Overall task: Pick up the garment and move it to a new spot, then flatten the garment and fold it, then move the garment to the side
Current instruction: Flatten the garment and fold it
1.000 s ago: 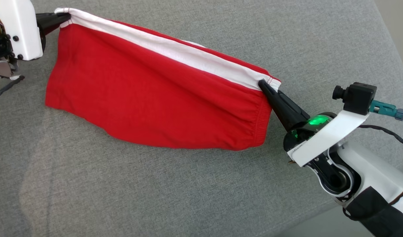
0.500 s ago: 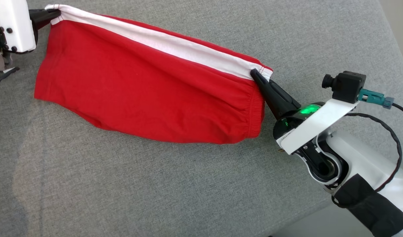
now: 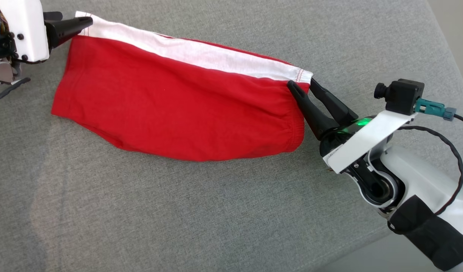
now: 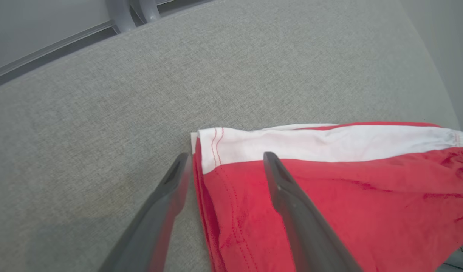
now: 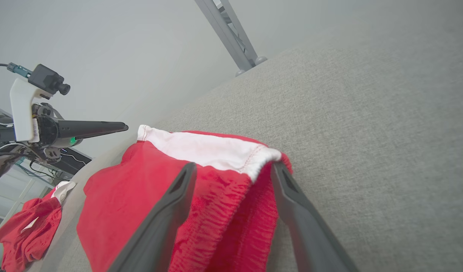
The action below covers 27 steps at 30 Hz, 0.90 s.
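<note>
two tools, both spread. the left tool [image 3: 70, 23] sits at the upper left of the head view with its dark fingers parted. in the left wrist view one finger [image 4: 171, 189] lies on bare grey cloth just beside the garment's corner, and the other crosses over the red fabric, so the white-banded corner lies in the gap between them, unpinched. whether either finger presses on the cloth cannot be told.

the right tool [image 3: 301, 82] is also parted, at the garment's opposite end. one finger [image 3: 310, 113] lies against the gathered elastic edge, the other just past the white corner. in the right wrist view that corner sits between the two fingers with nothing squeezing it. a green light [image 3: 361, 121] glows at this wrist, beside a small black camera [image 3: 399, 96] on a white bracket, with a black cable [image 3: 456, 162] looping behind.

the garment [image 3: 178, 105], red with a white band [image 3: 201, 56] along its far edge, lies stretched out flat between the two tools on the tabletop [image 3: 178, 219], slanting from upper left to right in the head view, with soft wrinkles near the elastic end.

the tabletop is covered in grey woven fabric and its right edge curves away. beyond its far edge the wrist views show a pale wall and grey metal legs [image 5: 231, 34]. a second red and white heap of cloth [image 5: 27, 223] lies off to the side, low in the right wrist view.
</note>
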{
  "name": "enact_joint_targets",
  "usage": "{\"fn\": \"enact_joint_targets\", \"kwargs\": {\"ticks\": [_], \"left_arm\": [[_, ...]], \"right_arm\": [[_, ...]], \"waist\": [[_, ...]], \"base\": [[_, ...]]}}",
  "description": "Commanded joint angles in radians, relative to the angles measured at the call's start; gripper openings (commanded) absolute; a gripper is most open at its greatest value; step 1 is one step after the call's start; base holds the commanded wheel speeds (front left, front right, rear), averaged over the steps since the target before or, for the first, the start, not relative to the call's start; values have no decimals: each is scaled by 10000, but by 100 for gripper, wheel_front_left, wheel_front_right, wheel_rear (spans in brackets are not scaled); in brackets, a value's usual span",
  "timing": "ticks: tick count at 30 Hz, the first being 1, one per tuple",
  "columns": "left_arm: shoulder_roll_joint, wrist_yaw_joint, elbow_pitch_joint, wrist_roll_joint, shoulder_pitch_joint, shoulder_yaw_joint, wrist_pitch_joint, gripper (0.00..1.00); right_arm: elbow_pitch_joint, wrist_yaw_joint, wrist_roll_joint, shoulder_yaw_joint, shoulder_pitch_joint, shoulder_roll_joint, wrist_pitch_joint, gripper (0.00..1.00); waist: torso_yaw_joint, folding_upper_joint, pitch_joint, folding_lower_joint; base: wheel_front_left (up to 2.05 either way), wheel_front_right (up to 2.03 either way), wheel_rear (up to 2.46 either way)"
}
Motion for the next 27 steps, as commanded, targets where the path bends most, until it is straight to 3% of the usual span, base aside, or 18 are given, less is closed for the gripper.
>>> {"fn": "enact_joint_targets", "kwargs": {"ticks": [1,6,18,27], "left_arm": [[24,-41,-15,-93,120,-25,25,100],[278,-49,-186,-250,441,-118,333,100],[1032,619,-263,-253,1124,-334,955,100],[1161,688,-707,-1741,1896,-6,2230,100]], "right_arm": [[57,4,35,-4,55,-98,-40,100],[101,4,126,40,272,-254,28,100],[-35,4,177,-236,518,-753,284,100],[-464,4,-46,-843,1129,-1051,94,100]], "waist": [[23,0,-83,-1],[39,0,-326,-1],[-375,0,-199,-1],[-691,0,-175,-1]], "base": [[0,0,0],[0,0,0],[0,0,0],[0,0,0]]}}
